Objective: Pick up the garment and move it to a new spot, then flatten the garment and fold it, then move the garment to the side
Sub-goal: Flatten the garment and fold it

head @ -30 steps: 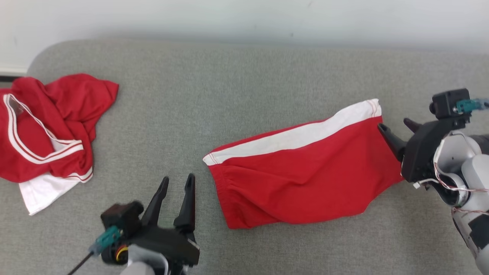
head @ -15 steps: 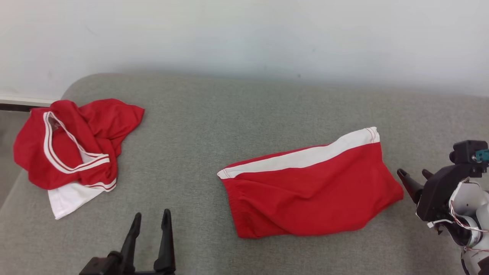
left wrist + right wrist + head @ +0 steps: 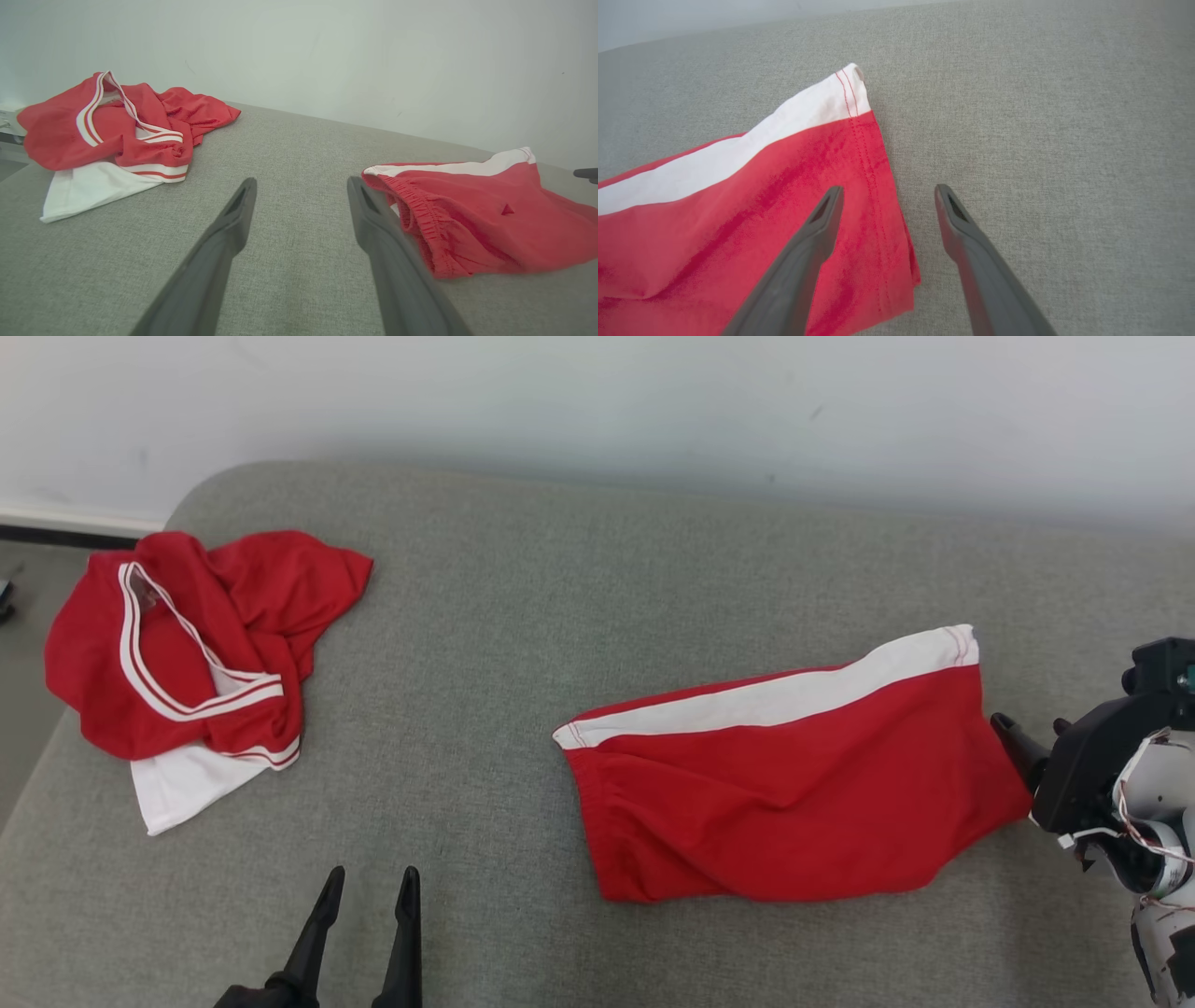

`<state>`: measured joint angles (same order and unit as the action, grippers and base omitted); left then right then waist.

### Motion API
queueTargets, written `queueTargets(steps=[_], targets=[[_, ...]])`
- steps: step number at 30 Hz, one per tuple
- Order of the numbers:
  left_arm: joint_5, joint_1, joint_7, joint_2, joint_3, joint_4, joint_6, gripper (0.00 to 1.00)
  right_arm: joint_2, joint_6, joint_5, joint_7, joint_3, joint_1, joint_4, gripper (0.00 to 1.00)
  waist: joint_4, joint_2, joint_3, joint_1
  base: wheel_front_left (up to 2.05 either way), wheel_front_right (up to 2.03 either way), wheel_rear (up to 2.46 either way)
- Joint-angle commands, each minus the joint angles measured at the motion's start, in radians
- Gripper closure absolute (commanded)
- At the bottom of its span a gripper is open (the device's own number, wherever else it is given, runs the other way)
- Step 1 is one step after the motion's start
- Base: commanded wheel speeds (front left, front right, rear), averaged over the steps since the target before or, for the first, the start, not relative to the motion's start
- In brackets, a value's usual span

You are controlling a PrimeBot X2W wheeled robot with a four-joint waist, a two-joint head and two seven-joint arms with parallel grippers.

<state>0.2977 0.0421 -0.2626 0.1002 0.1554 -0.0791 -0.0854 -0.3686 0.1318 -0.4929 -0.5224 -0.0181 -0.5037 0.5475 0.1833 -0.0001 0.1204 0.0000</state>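
- The red shorts lay folded flat, right of the middle of the grey cushion, with the white side stripe toward the wall.
- The left gripper stood with its fingers spread wide and empty over bare cushion, near the waistband end of the shorts.
- The right gripper was also wide and empty. It straddled the hem, one finger above red cloth and the other above the cushion. Whether either finger touched could not be told.
- A pinch that caught only the top layer would probably peel the fold open.
- Lifting by one end alone would likely let the other end sag and the layers slide apart.
- Dragging rather than lifting might bunch the cloth, since the cushion's weave looked coarse enough to catch it.
- A crumpled red jersey sat at the far left edge, well apart. Shorts carried that way could land on it.
- The shorts looked thin, smooth and limp, with soft ripples, a gathered elastic waistband and a double-stitched hem.
- The jersey was a loose heap with white-and-red banded trim and a white panel showing underneath.
- The cushion was matte and evenly woven, with a rounded corner.
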Motion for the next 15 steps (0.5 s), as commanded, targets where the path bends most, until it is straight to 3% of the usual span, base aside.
queueTargets(steps=[1,15], targets=[[-0.007,0.009,-0.003,-0.009,-0.008,-0.004,-0.011,0.0,0.004,-0.002,0.018,-0.012,0.017,-0.016,0.008,0.0,0.018,0.0001,0.031,0.0,0.0,0.0,0.0],[-0.042,-0.013,-0.003,-0.028,-0.012,-0.029,-0.044,0.0,0.032,-0.002,0.094,-0.13,0.101,-0.066,0.038,0.0,0.067,0.0001,0.116,0.0,0.0,0.0,0.0]])
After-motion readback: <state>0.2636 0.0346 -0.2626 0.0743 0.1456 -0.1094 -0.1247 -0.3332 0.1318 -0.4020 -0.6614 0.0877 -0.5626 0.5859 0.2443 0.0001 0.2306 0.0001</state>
